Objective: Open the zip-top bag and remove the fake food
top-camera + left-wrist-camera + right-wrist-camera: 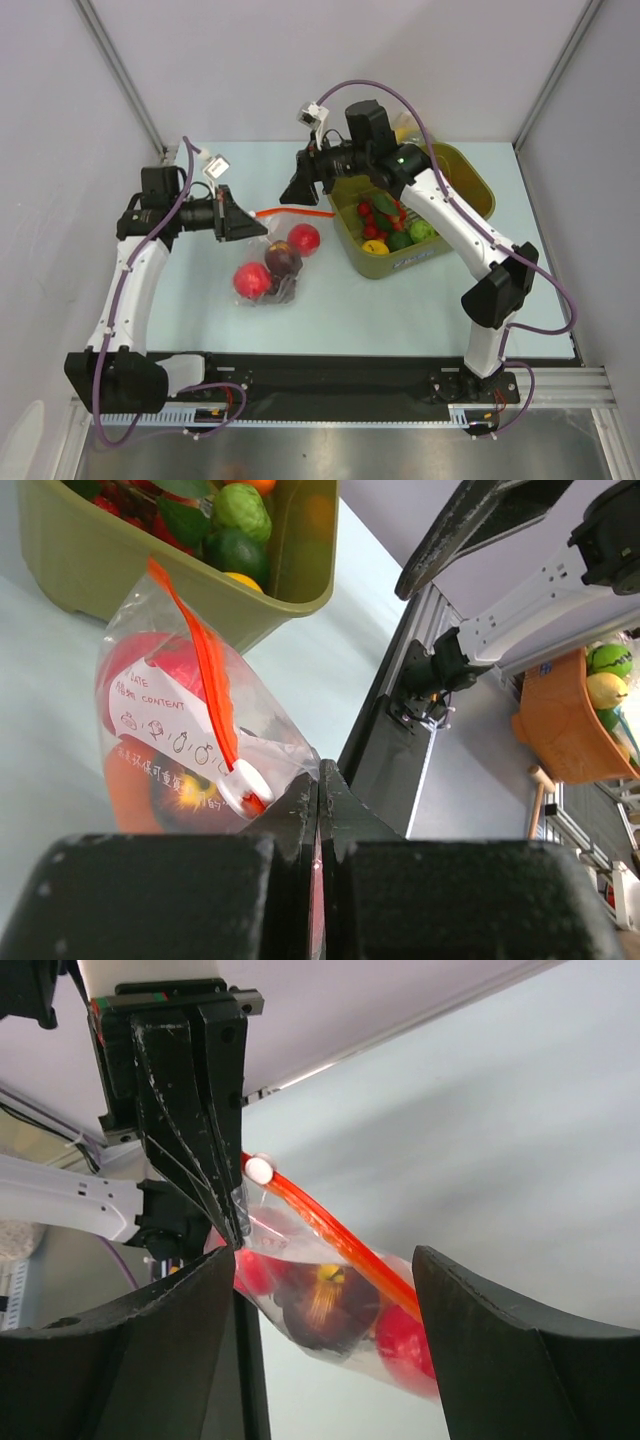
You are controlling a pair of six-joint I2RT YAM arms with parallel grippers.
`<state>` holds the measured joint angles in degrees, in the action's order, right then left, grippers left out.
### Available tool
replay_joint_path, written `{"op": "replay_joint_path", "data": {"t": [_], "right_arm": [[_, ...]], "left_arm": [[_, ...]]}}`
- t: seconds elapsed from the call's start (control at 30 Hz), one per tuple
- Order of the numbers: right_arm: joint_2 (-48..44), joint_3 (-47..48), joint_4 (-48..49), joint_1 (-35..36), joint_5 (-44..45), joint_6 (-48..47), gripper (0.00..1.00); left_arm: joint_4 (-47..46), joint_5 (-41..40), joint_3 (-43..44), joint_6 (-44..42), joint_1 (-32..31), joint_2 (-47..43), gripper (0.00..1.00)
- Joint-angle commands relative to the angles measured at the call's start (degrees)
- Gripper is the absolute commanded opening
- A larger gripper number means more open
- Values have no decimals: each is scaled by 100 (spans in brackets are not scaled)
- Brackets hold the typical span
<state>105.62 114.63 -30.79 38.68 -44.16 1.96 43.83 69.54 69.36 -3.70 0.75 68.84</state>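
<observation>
One zip-top bag, three fake food fruits inside, label reading "CONTENT", left gripper pinching its corner, right gripper spread, empty

olive bin | holds lime, lemon, red chillies

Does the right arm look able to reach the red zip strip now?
Probably yes: the right end effector is open with the zip strip bare ahead; the left end effector grips only the slider end.
</observation>
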Motion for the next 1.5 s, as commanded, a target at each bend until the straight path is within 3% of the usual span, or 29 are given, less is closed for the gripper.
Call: {"op": "replay_joint_path", "data": {"t": [0.0,0.43,0.77,0.93,1.03,1.13,1.2,1.47], "right_arm": [[72,-54,371,8,-391,243,78],[81,-626,468,0,-637,253,80],[108,-1021,1082,-9,-1946,1016,75],[108,-1197,1391,-9,-2465,1448,64],[64,-1224,1382,-9,-2466,1439,46],[11,-1232,1409,-9,-2439,1448,5],[-7,-1241,1391,-9,-2430,1448,1],[-59,-1329,1286,8,-2237,1316,0]], "left_arm": [[20,525,280,-253,-188,-213,0],[-15,956,227,-289,-532,-55,0],[134,772,165,-438,-585,-37,0],[152,702,165,-447,-585,-46,0],[178,561,157,-447,-585,-55,0],[196,377,121,-482,-585,-55,0],[178,306,95,-482,-594,-72,1],[152,16,-10,-456,-585,-186,5]]}}
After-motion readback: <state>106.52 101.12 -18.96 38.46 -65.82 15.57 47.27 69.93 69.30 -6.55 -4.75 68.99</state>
